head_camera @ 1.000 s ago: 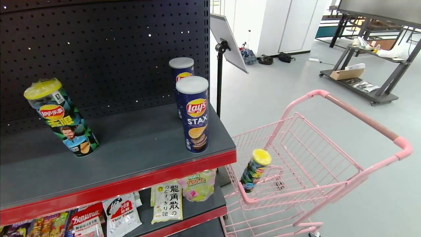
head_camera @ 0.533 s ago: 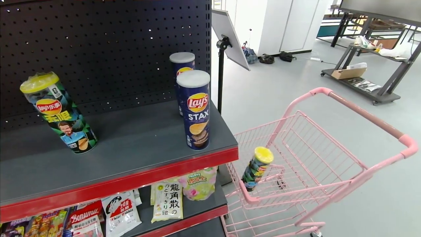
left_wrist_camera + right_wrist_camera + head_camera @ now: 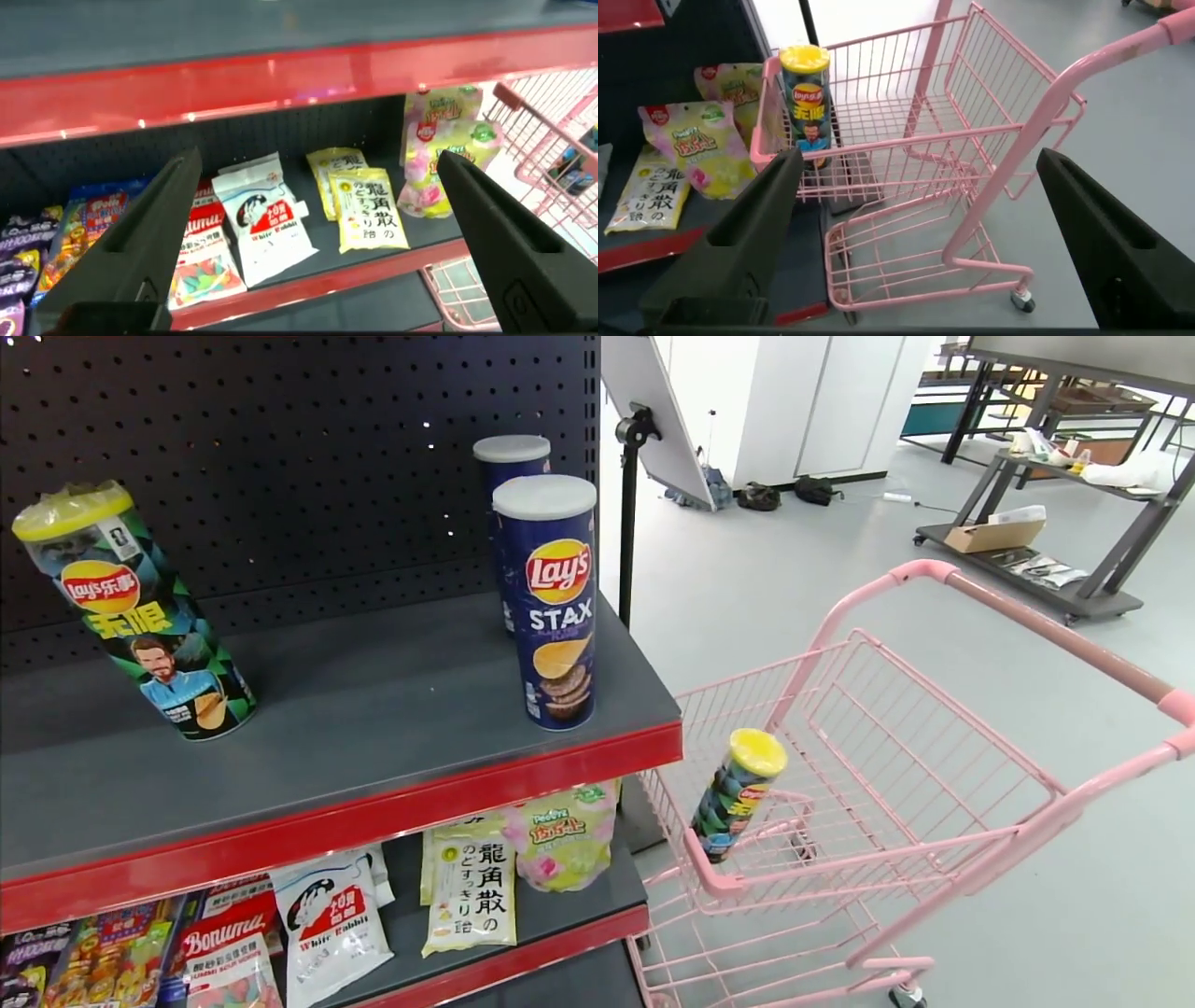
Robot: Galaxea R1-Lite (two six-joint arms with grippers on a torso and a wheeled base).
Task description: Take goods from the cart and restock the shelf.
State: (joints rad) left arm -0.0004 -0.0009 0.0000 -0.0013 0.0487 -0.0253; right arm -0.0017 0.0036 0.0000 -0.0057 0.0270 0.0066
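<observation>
The dark grey shelf with a red front edge and black pegboard back [image 3: 373, 709] occupies the left half of the head view. The pink wire shopping cart [image 3: 1027, 621] fills the right half of the frame, its front rim just beside the right end of the shelf.

The left end effector [image 3: 318, 157] is spread wide and holds nothing; it faces the lower shelf level. The right end effector [image 3: 920, 154] is likewise spread wide and empty; it faces the cart.

The tall blue chip can with a grey lid [image 3: 553, 607] stands upright at centre frame, near the front right corner of the shelf. The second blue chip can [image 3: 509, 453] stands directly behind it near the pegboard, largely hidden. The green chip can with a yellow lid [image 3: 140, 616] stands on its base at the left of the frame, well apart from both blue cans. The green chip can in the cart [image 3: 738, 793] stands in the basket corner nearest the shelf, lower centre-right of the frame.

On the lower shelf level, along the bottom of the frame, the white snack pouch [image 3: 331, 924], the yellow-and-white flat packet [image 3: 467, 887] and the green-and-pink bag [image 3: 560, 835] lie side by side
</observation>
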